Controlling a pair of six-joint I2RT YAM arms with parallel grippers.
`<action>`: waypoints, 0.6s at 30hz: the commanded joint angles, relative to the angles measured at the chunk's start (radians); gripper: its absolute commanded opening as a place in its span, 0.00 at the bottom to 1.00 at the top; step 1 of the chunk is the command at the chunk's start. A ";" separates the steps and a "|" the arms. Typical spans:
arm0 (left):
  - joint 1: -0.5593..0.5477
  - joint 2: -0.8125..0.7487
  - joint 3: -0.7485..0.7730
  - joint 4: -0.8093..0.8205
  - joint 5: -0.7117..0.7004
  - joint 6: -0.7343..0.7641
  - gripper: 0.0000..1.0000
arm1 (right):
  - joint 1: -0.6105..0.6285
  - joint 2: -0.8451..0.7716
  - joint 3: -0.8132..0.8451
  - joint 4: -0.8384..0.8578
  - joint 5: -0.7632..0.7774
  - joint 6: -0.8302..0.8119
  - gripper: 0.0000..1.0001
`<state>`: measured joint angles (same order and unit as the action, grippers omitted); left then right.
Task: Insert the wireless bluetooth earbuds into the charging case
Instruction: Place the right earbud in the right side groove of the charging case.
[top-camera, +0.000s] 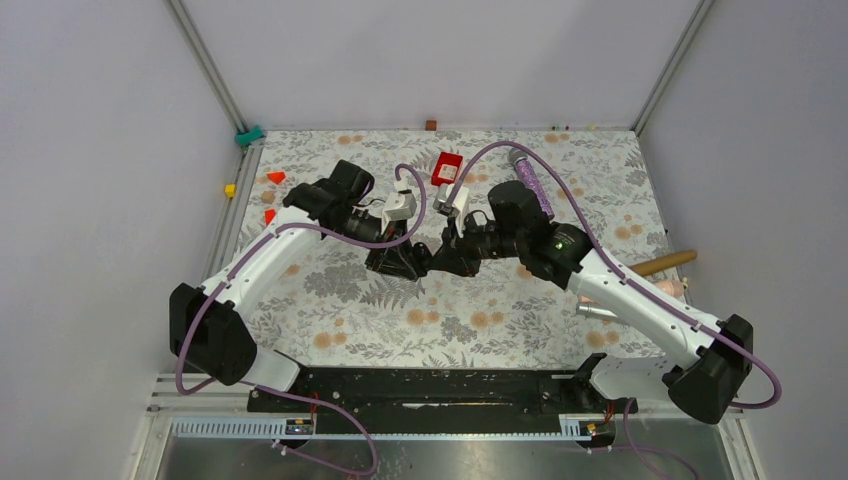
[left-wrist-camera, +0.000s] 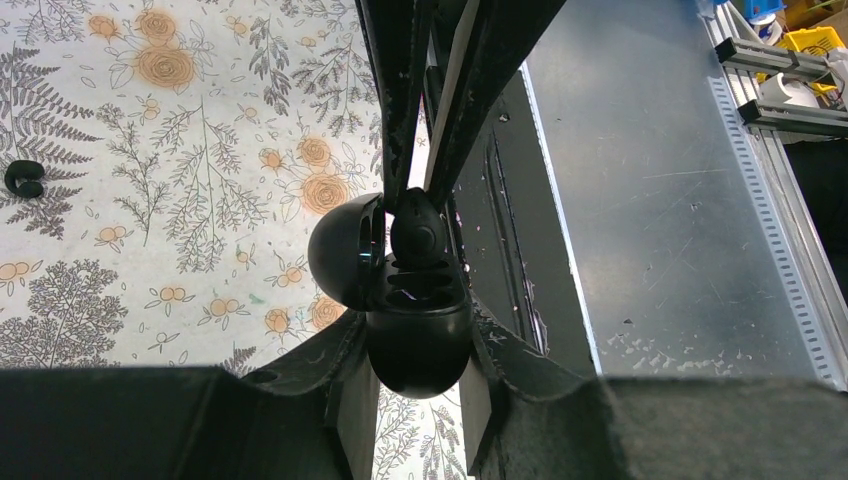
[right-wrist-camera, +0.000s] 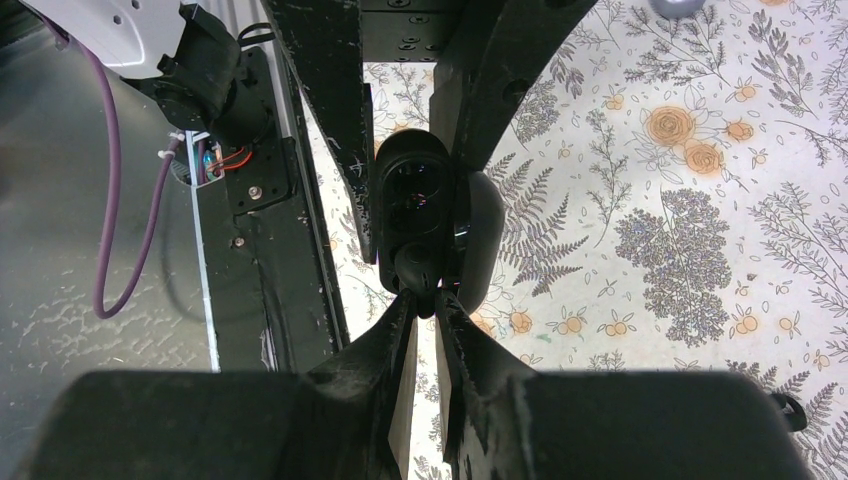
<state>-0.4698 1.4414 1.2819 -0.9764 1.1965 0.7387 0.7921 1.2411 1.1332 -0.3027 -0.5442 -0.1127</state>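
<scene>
The charging case (left-wrist-camera: 418, 350) looks dark and glossy here, an oval clamshell with its lid (left-wrist-camera: 340, 250) swung open. My left gripper (left-wrist-camera: 418, 322) is shut on its lower shell and holds it above the table. My right gripper (right-wrist-camera: 425, 300) is shut on one small black earbud (right-wrist-camera: 424, 272), which sits at the mouth of the case (right-wrist-camera: 410, 195). The same earbud shows in the left wrist view (left-wrist-camera: 418, 228), pinched between the right fingers at the case's opening. In the top view both grippers (top-camera: 435, 258) meet at the table's middle. A small black curved piece (left-wrist-camera: 22, 178) lies on the cloth; I cannot tell if it is the second earbud.
A purple glitter microphone (top-camera: 530, 182) and a red box (top-camera: 447, 167) lie behind the grippers. Red wedges (top-camera: 276, 177) and a yellow cube (top-camera: 230, 190) sit at the far left. A wooden handle (top-camera: 665, 263) sticks in at the right edge. The metal frame (left-wrist-camera: 650, 200) runs along the near edge.
</scene>
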 joint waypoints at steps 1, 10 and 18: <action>-0.006 -0.012 0.005 0.022 0.001 0.003 0.00 | 0.012 0.003 0.010 0.017 0.022 -0.020 0.18; -0.005 -0.011 0.005 0.021 0.000 0.002 0.00 | 0.020 0.019 0.016 0.005 0.025 -0.025 0.18; -0.006 -0.012 0.006 0.021 0.000 0.002 0.00 | 0.031 0.024 0.017 0.008 0.041 -0.023 0.18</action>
<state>-0.4698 1.4414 1.2819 -0.9752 1.1805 0.7387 0.8082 1.2610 1.1336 -0.3080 -0.5262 -0.1242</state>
